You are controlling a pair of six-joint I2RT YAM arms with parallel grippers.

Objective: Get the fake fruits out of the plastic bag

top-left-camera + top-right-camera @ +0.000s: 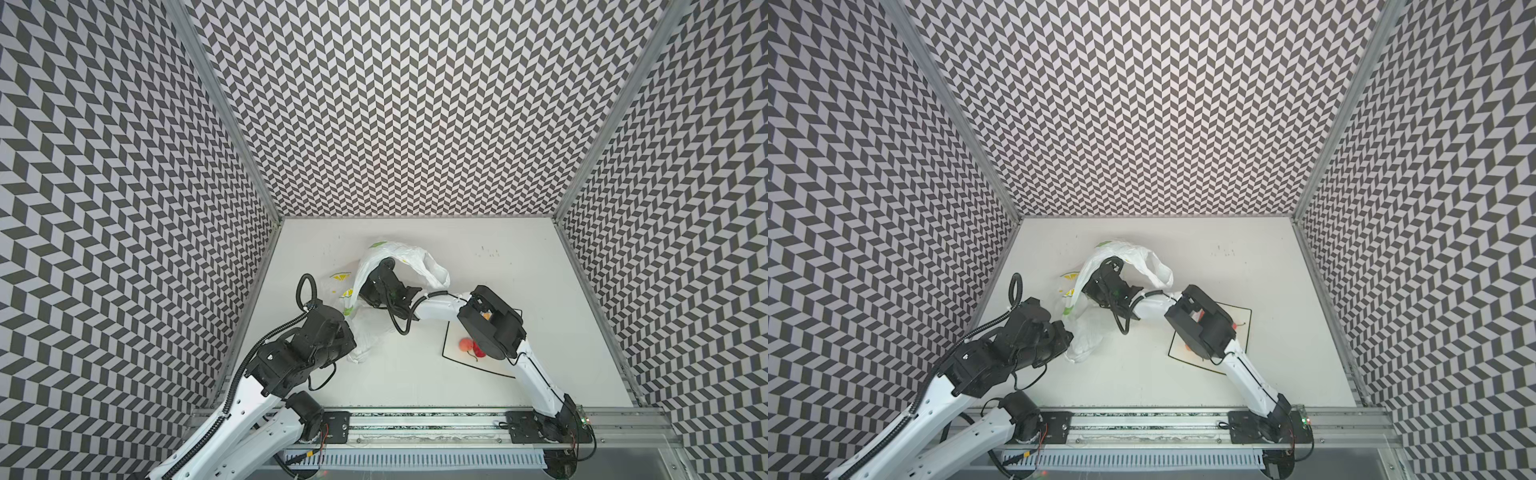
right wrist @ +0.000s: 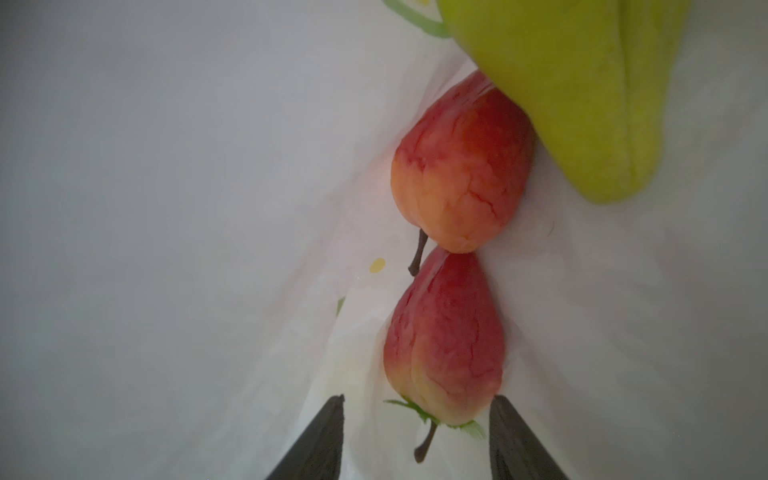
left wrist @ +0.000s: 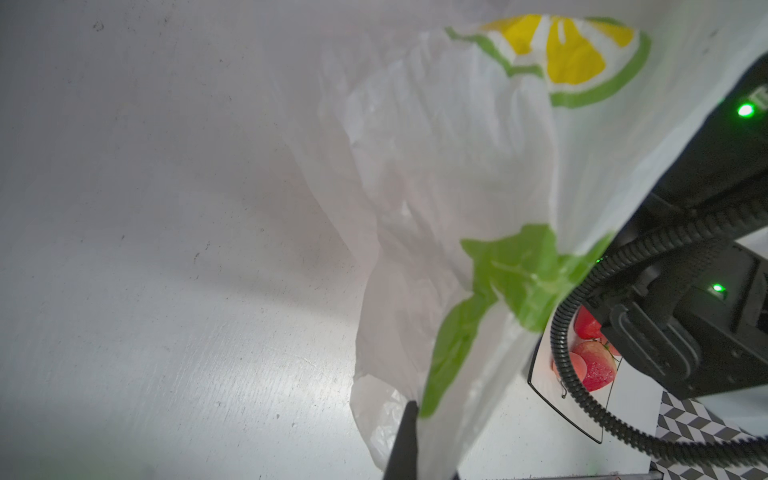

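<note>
Nearest me, my left tool (image 3: 407, 432) is closed, pinching the edge of the bag (image 1: 399, 253). The bag lies left of centre on the table (image 1: 519, 270). Right of it, a plate (image 1: 455, 338) carries loose fruits (image 1: 466, 345). Farther in, my right tool (image 2: 419, 399) sits inside the bag, jaws apart astride a red-orange fruit (image 2: 444, 353). A second red-orange fruit (image 2: 461, 166) touches that one, and a green fruit (image 2: 582, 104) touches the second.

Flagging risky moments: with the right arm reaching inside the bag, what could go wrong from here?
1. The right gripper, jaws open, straddles only the stem end of the nearer red fruit; closing there may pinch stem or film and slip.
2. The left gripper holds the plastic bag by one gathered edge; a pull from inside might tug it free, collapsing the mouth.
</note>
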